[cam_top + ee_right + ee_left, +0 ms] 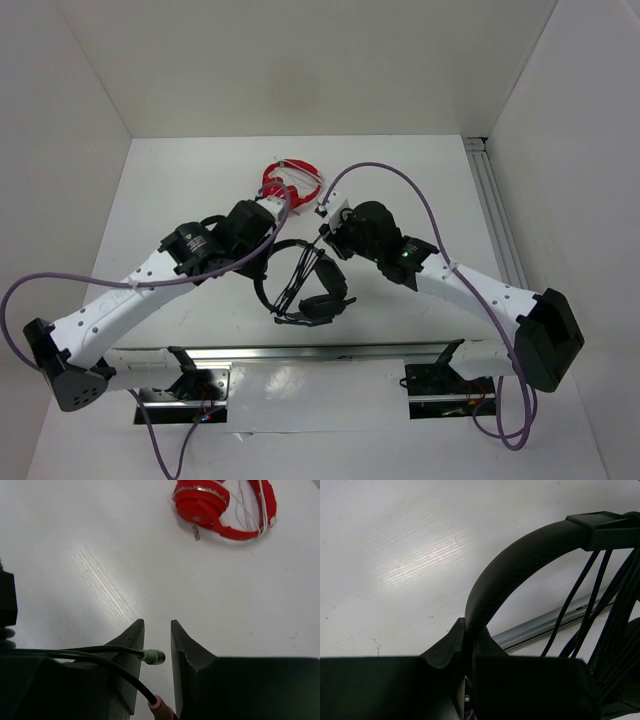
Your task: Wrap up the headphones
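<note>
Left hand: closed on the headband of the headphones
Right hand: fingers narrowly apart, green and pink cable plugs in the gap; grip cannot be told
Headphones: above the middle of the surface, between both arms, cable strung across the band
Red headphones: farther back, apart

The headphones are held up above the middle of the table, their headband between the fingers of the left gripper on their left side. The right gripper is behind them to the right, with 2 cable plugs in its gap. Another headset lies farther behind, apart from them, and a rail runs in front.
</note>
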Action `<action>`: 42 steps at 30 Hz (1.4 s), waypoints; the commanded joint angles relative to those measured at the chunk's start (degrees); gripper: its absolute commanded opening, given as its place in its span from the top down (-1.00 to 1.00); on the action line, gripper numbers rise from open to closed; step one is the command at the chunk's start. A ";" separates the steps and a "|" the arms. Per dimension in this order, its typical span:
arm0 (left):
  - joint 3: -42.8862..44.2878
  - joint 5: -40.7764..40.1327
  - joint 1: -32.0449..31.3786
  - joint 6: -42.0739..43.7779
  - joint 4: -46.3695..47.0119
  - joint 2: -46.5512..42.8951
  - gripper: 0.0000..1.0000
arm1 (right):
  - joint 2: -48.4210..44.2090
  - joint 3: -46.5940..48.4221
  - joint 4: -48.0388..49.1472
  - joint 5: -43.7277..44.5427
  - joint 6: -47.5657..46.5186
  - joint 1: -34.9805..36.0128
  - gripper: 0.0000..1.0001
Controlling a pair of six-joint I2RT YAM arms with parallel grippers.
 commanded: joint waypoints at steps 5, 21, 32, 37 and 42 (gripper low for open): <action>5.40 10.11 6.07 1.39 3.58 4.95 1.00 | -0.86 -7.63 9.76 2.00 9.64 -2.30 0.09; 8.05 16.90 16.08 5.08 4.64 9.62 1.00 | -1.46 -18.45 17.32 1.83 24.41 -14.43 -0.99; 5.33 10.32 19.78 -2.10 9.55 9.62 1.00 | -13.59 -19.25 -1.96 21.15 43.01 -17.77 -0.99; 5.32 5.99 19.26 -5.46 13.16 13.83 1.00 | -24.81 -18.19 -12.11 18.28 50.25 -17.77 -0.99; 14.18 6.61 16.19 -5.99 15.36 25.68 1.00 | -34.77 -15.30 -19.06 16.43 51.32 -17.25 -0.99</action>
